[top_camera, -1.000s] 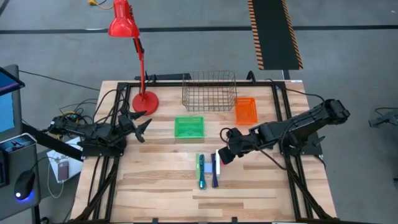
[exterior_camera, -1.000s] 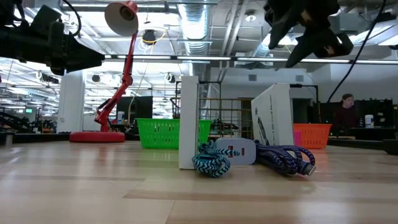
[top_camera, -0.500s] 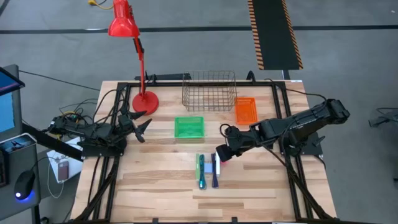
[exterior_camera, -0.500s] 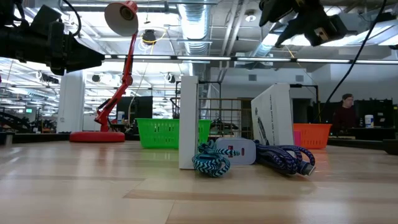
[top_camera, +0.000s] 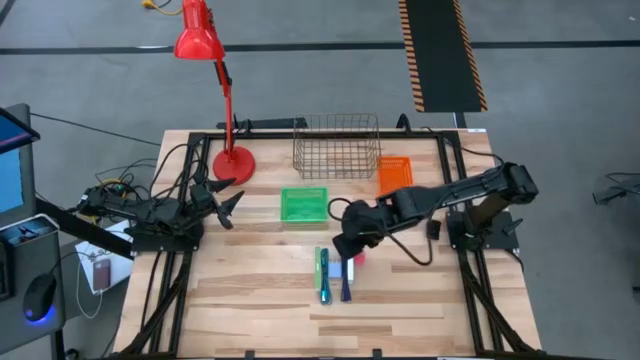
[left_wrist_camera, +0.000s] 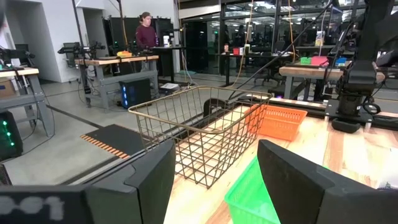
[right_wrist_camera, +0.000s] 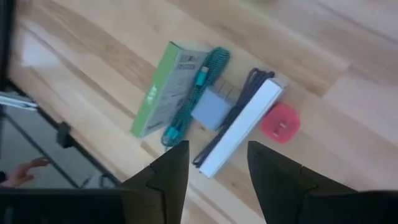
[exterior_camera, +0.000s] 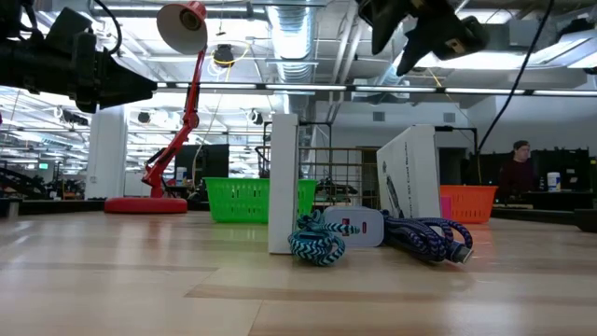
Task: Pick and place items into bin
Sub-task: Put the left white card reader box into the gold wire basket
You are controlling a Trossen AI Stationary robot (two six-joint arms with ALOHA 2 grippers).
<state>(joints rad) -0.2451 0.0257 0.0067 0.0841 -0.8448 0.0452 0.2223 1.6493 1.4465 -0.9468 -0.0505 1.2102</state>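
The right gripper hangs open just above the items; bare table lies at their 9 o'clock.

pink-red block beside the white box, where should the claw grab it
Come straight down from above onto the small pink-red plastic block. It seems to sit tight against the long white cardboard box, so pinch the two free sides that run away from the box, not across it.

Smooth pale wood bench with plank lines, thin bare metal wire basket, bright green plastic bin, orange plastic bin, shiny red lamp, woven teal cable, matt dark fingers
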